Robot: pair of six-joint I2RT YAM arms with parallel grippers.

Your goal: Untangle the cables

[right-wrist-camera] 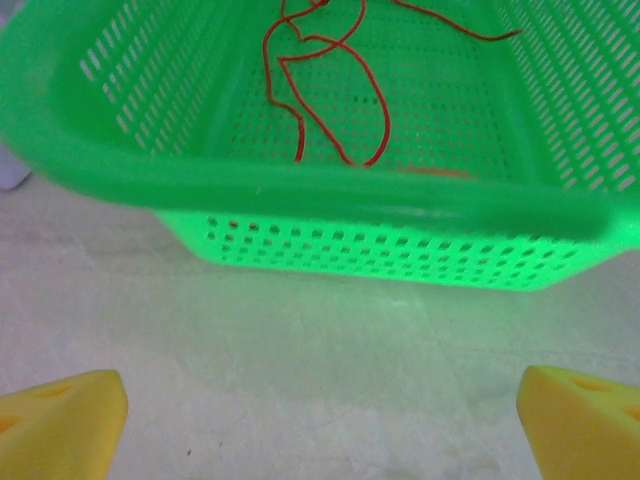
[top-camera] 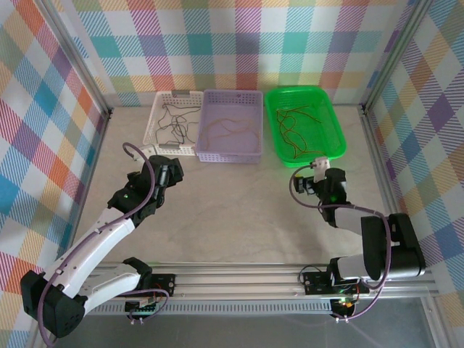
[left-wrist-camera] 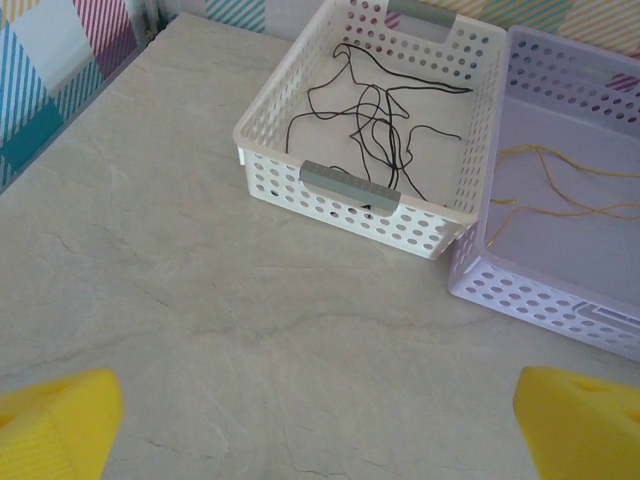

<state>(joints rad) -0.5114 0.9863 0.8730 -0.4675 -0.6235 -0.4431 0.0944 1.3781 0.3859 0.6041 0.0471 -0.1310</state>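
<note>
Left wrist: cables (left-wrist-camera: 372,120) (tangled), axes mixed

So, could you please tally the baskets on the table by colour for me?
White basket, holding black cables: 1
Lilac basket, holding orange-yellow cables: 1
Green basket, holding red cables: 1
Total: 3 baskets
</note>
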